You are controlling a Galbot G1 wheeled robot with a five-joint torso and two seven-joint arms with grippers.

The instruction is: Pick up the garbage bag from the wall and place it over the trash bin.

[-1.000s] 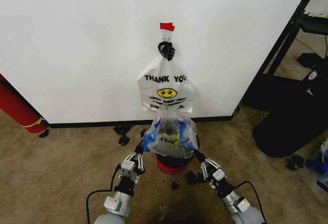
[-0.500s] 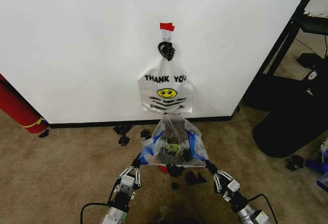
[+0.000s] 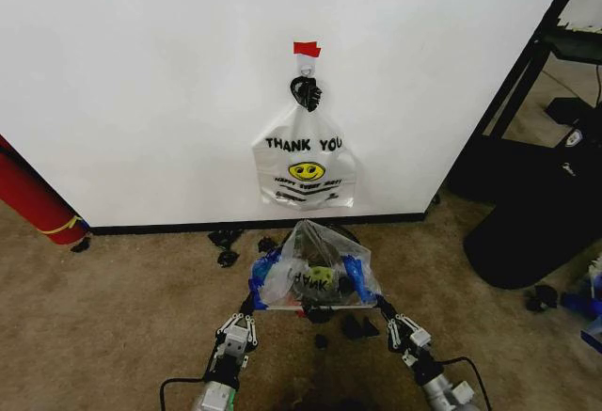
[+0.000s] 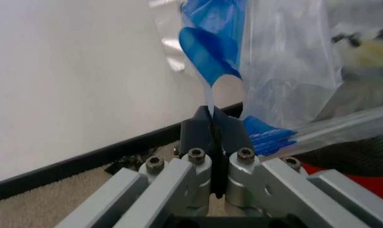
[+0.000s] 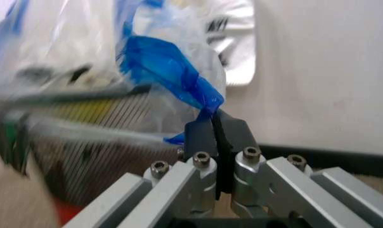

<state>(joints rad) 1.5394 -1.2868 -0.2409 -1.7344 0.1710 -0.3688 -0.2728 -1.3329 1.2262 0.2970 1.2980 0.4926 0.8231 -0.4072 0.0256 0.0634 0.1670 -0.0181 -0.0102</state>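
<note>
Open carpet (image 3: 122, 317) left, black bulk (image 3: 536, 232) right, debris (image 3: 226, 246) along wall (image 3: 141, 82)

"THANK YOU" above yellow smiley on hanging white bag (image 3: 306, 166).

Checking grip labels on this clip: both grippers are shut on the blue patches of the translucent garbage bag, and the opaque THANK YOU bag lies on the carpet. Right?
Not quite. The THANK YOU bag hangs on the wall, as the head view shows. The left gripper and right gripper do pinch the garbage bag.

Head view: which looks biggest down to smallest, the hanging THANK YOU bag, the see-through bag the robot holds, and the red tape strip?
1. THANK YOU bag
2. garbage bag, close in size and crumpled, so unsure
3. red tape strip, by far the smallest
</note>
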